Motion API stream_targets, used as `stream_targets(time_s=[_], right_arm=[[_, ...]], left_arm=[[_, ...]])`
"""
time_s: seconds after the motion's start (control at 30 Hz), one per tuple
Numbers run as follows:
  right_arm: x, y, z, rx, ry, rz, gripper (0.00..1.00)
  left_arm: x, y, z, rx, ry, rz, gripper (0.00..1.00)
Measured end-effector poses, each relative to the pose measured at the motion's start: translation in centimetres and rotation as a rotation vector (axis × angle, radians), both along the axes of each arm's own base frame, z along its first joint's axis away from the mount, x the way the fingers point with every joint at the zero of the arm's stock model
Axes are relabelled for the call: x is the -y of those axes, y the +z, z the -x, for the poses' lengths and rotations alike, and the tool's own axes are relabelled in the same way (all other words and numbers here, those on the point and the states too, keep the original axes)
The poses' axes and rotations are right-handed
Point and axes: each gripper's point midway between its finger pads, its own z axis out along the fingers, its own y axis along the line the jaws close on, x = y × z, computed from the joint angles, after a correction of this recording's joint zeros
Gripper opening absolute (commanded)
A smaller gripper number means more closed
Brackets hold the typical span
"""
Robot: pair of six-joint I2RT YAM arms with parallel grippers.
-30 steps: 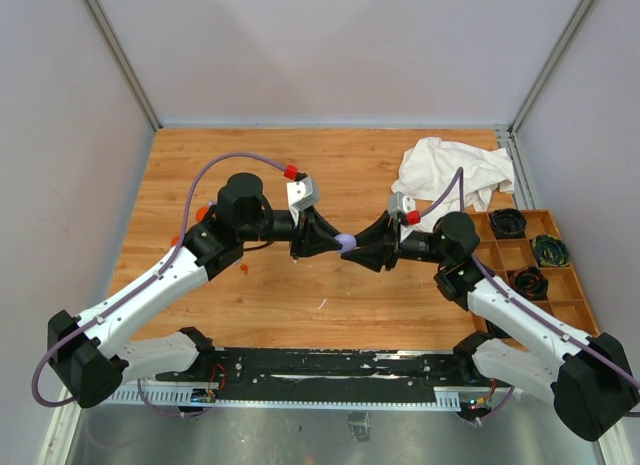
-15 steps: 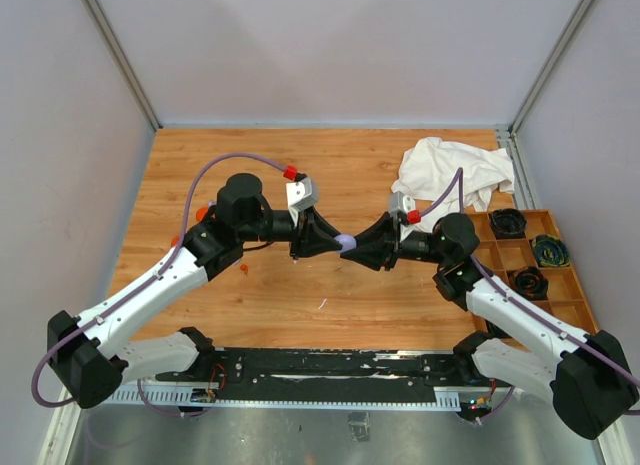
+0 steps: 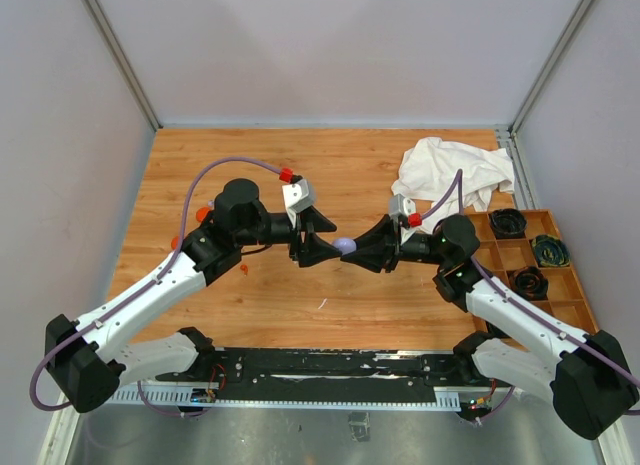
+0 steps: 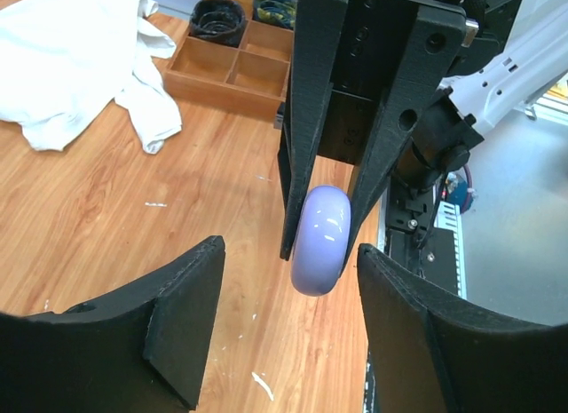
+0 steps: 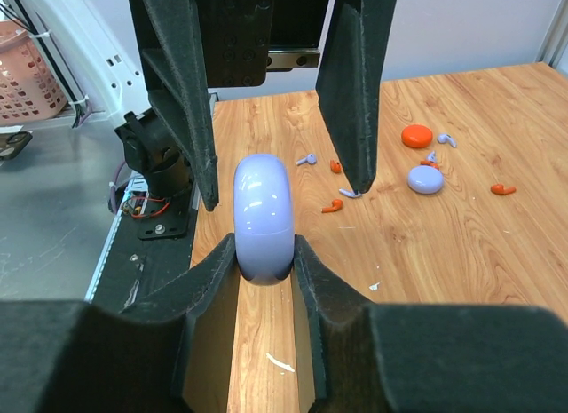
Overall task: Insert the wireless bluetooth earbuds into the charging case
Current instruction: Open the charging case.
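Above the table [image 3: 250, 165] at mid-frame, the right hand [image 5: 264, 250] clamps the closed lavender case [image 3: 345, 245] on edge, the open left hand [image 4: 288, 250] straddling it, likely to lift its lid, while the earbuds [image 5: 331, 205] lie loose left of centre.

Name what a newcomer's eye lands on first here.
Above the middle of the wooden table the two arms meet tip to tip: the right tool is shut on a rounded lavender case held on edge, and the left tool stands open around it, not touching. Tiny lavender and orange-red earbuds lie scattered on the wood near the left arm, and a crumpled white cloth sits far right.
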Motion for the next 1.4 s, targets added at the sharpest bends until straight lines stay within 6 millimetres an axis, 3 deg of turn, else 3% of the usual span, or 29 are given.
stream_targets(time_s=[1.0, 1.2, 1.3, 1.4], right_arm=[[0.1, -0.5, -0.1, -0.001, -0.017, -0.008, 0.04], [0.2, -0.5, 0.1, 0.0, -0.01, -0.007, 0.04], [0.2, -0.6, 0.0, -0.002, -0.015, -0.005, 0.04], [0.2, -0.8, -0.1, -0.006, -0.022, 0.003, 0.04]], left_arm=[[-1.0, 0.5, -2.6, -0.032, 0.179, 0.013, 0.73], [-1.8, 0.7, -4.2, -0.039, 0.264, 0.02, 0.8], [-1.9, 0.7, -4.6, -0.046, 0.291, 0.021, 0.96], [-2.2, 0.6, -5.1, -0.059, 0.335, 0.021, 0.99]])
